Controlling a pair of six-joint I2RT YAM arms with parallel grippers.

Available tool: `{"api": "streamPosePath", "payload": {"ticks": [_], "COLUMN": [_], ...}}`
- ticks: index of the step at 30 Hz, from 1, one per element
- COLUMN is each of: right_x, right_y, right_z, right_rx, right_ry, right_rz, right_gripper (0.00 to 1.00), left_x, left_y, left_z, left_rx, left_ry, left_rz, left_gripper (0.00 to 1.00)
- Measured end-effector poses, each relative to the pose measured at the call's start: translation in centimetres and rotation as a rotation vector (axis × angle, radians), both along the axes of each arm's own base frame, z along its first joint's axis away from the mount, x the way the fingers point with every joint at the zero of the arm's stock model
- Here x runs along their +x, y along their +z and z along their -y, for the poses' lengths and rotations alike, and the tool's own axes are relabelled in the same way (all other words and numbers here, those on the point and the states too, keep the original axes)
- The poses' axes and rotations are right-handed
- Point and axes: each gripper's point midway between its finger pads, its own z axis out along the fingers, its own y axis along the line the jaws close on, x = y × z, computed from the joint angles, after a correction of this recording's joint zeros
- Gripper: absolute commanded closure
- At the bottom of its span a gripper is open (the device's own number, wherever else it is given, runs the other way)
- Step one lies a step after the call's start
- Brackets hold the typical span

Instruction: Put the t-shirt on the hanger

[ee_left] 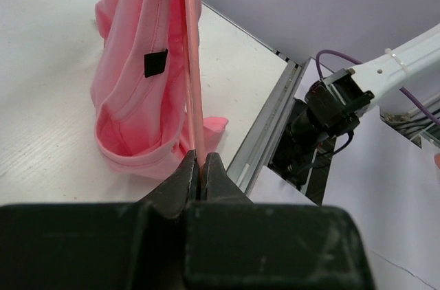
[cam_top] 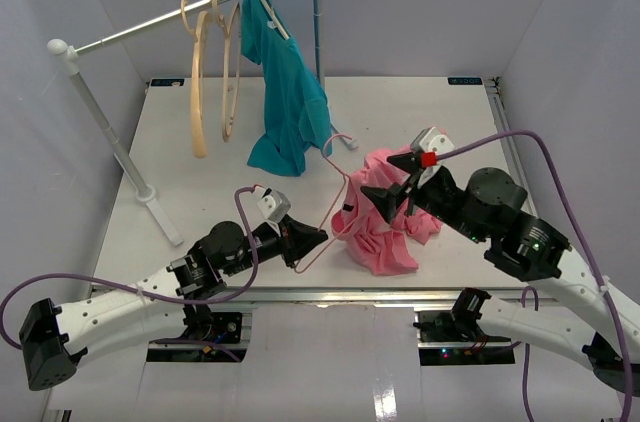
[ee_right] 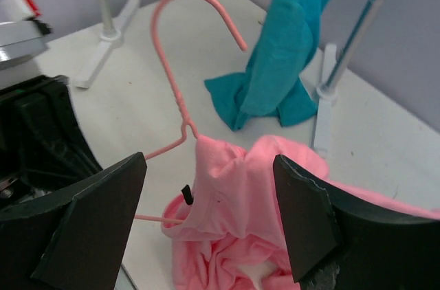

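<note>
The salmon-pink t-shirt [cam_top: 385,232] lies bunched on the table, its collar pulled over one arm of the thin pink hanger [cam_top: 333,197]. The hanger's hook [ee_right: 180,15] points toward the rack. My left gripper [cam_top: 312,238] is shut on one of the hanger's slanting arms [ee_left: 194,97], seen rising from between its closed jaws in the left wrist view. My right gripper [cam_top: 395,182] is open and empty, hovering just above the t-shirt [ee_right: 240,194]; its fingers [ee_right: 96,214] stand wide apart either side of the cloth.
A clothes rack [cam_top: 190,22] spans the back with two tan wooden hangers [cam_top: 200,82] and a teal shirt [cam_top: 285,92] on it. Its feet stand at the left [cam_top: 150,197] and behind the teal shirt. The table's front edge [ee_left: 268,125] is close.
</note>
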Motion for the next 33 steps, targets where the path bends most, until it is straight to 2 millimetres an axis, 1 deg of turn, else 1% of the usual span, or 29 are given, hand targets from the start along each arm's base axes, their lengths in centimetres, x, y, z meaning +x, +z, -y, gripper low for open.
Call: {"api": "streamPosePath", "payload": {"ticks": [4, 6, 8, 11, 14, 16, 18, 23, 29, 33], "right_x": [-3.4, -4.4, -5.3, -5.8, -5.9, -5.8, -5.6, -5.2, -4.4, -3.7], "right_y": [2.6, 3.2, 2.8, 0.1, -2.9, -4.5, -5.3, -5.2, -3.6, -3.7], "right_z": [-0.7, -1.2, -2.1, -3.1, -3.8, -3.8, -3.4, -2.8, -3.1, -3.0], "right_rx": [-0.055, -0.090, -0.149, -0.252, -0.348, -0.398, -0.430, -0.461, -0.472, -0.484], "right_ry": [0.226, 0.309, 0.399, 0.497, 0.554, 0.575, 0.579, 0.575, 0.576, 0.573], "right_rz": [0.124, 0.160, 0.177, 0.151, 0.091, 0.057, 0.037, 0.025, 0.040, 0.031], "right_gripper": [0.20, 0.22, 0.24, 0.28, 0.31, 0.32, 0.33, 0.33, 0.29, 0.32], "left_x": [-1.0, -1.6, -2.3, -3.1, -3.6, -3.9, -4.2, -4.4, -4.7, -4.7], "left_y": [0.1, 0.3, 0.5, 0.7, 0.7, 0.6, 0.3, 0.1, -0.4, -1.0], "left_z": [-0.5, -0.7, -1.0, -1.3, -1.6, -1.8, -1.9, -2.0, -2.0, -2.1], "left_rx": [-0.006, -0.007, -0.010, -0.011, -0.011, -0.010, -0.006, -0.002, 0.004, 0.006], "left_ry": [-0.035, -0.060, -0.086, -0.119, -0.139, -0.148, -0.158, -0.168, -0.183, -0.185], "left_rz": [0.004, 0.007, 0.010, 0.013, 0.016, 0.018, 0.016, 0.015, 0.014, 0.017], "left_gripper": [1.00, 1.00, 1.00, 1.00, 1.00, 1.00, 1.00, 1.00, 1.00, 1.00]}}
